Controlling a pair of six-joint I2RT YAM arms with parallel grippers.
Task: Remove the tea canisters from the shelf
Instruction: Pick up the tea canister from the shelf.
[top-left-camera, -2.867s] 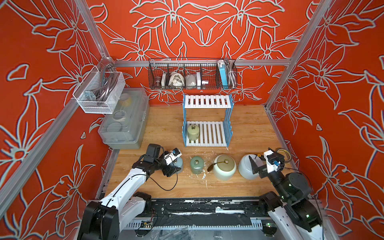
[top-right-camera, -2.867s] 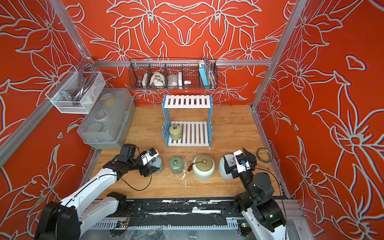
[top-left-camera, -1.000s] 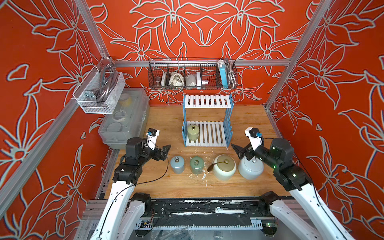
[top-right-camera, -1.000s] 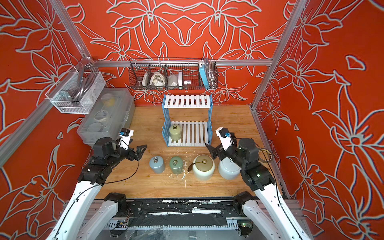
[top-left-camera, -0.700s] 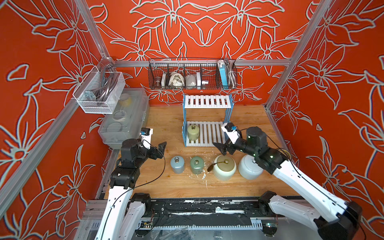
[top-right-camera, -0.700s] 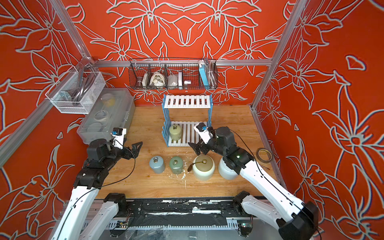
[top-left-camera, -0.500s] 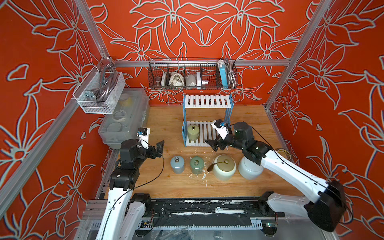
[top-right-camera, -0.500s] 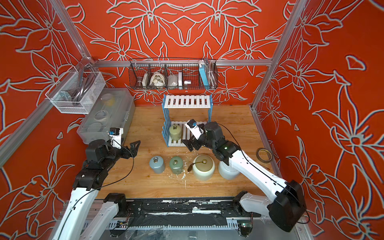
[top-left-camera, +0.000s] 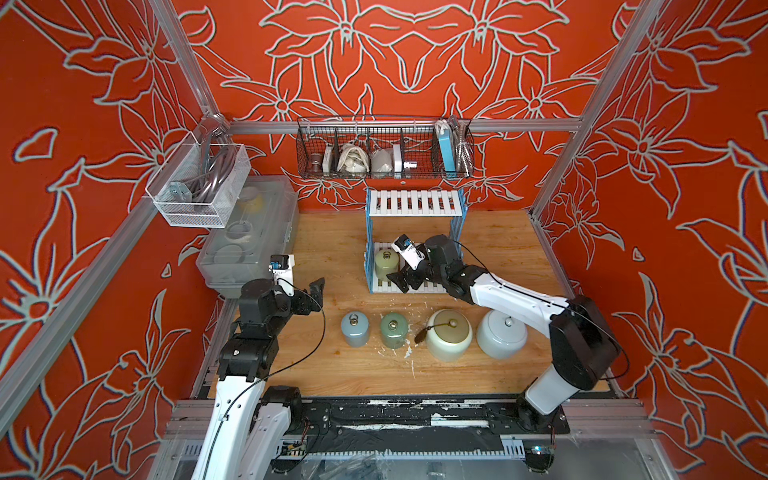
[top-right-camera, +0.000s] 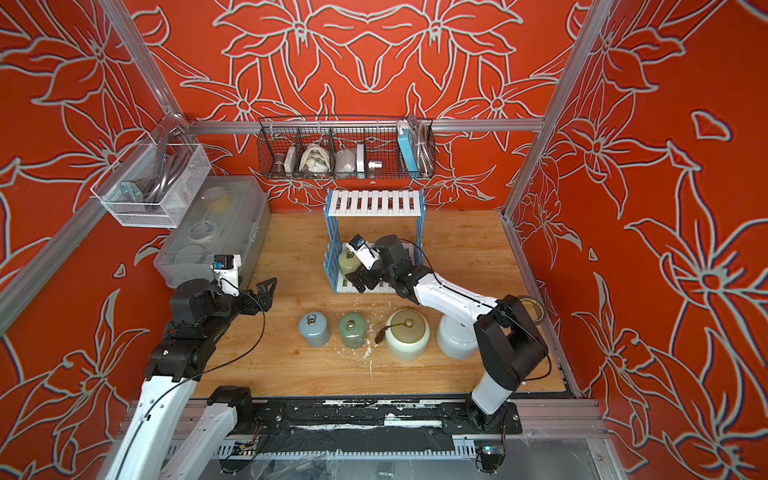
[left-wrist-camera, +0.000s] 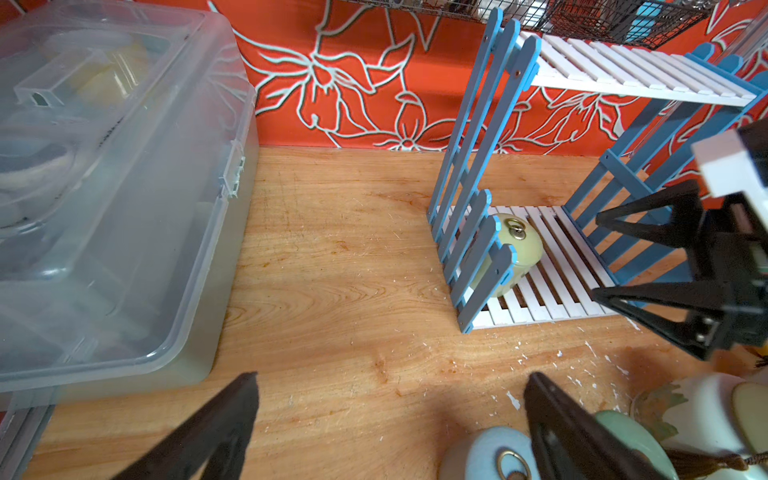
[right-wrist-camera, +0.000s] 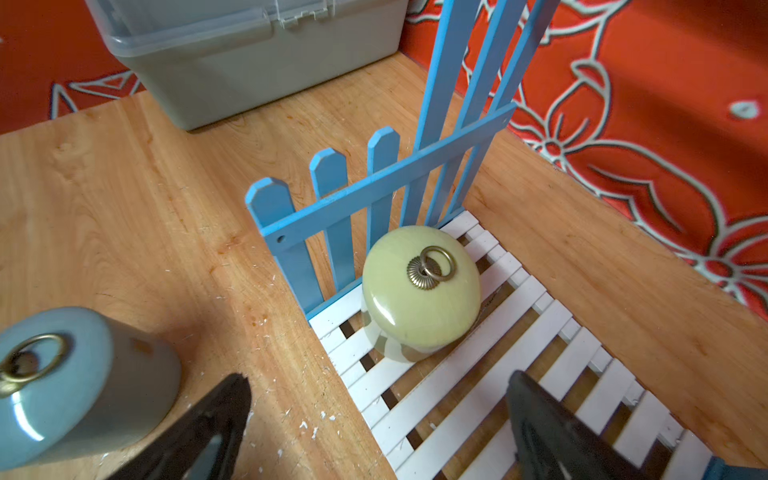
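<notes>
The shelf (top-left-camera: 415, 203) stands at the back middle, its top tier bare. One olive tea canister (top-left-camera: 385, 262) (right-wrist-camera: 419, 291) stands upright on the lower tier by the left picket side. My right gripper (top-left-camera: 402, 282) (right-wrist-camera: 378, 380) is open just in front of it, over the tier's front edge, touching nothing. Four canisters stand in a row on the table: blue-grey (top-left-camera: 354, 329), green (top-left-camera: 393, 330), cream with gold lid (top-left-camera: 449, 340) and white (top-left-camera: 500, 338). My left gripper (top-left-camera: 312, 291) (left-wrist-camera: 390, 378) hangs open and empty, left of the row.
A clear plastic box (top-left-camera: 249, 232) lies at the back left under a white mesh basket (top-left-camera: 199, 187). A black wire basket (top-left-camera: 384, 149) hangs on the back wall above the shelf. A tape roll (top-right-camera: 530, 307) lies by the right wall.
My right arm has swung from above the white canister back and left to the shelf's lower tier. My left gripper has drawn away from the blue-grey canister. Both stayed open.
</notes>
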